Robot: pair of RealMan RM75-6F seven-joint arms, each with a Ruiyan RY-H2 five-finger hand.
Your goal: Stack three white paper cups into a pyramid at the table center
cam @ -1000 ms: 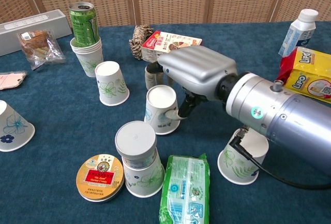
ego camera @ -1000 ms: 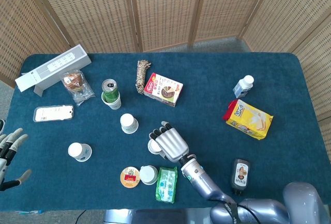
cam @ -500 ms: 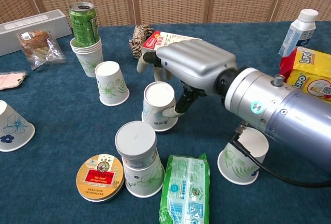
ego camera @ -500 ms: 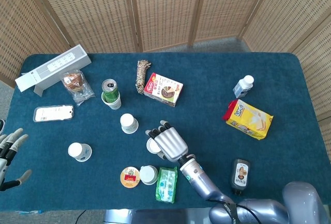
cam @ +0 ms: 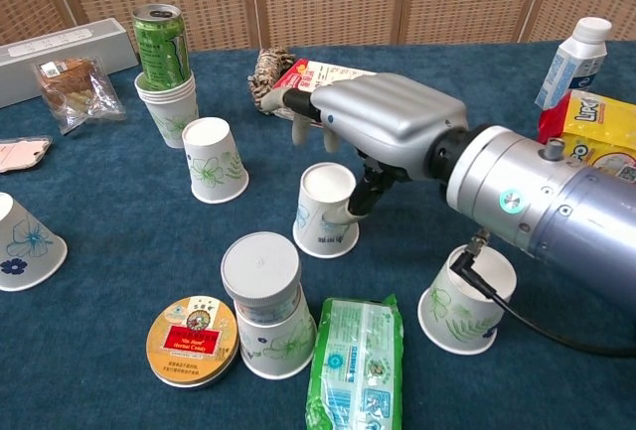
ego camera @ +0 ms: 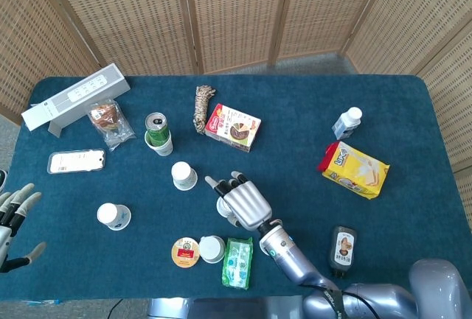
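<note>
The right hand grips an inverted paper cup near the surface centre, thumb against its side, other fingers extended above. In the head view the hand hides part of that cup. The left hand, fingers apart, holds nothing at the left edge, partly cut off.

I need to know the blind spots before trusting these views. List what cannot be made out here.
- Head view: the right hand covers part of the cup it works on; the chest view shows more of that cup.
- Chest view: whether the right hand's thumb grips the cup or only touches it is unclear.
- Head view: the left hand is cut off by the left edge; chest view lacks it.
- Chest view: the cup at the left edge is partly cropped.
</note>
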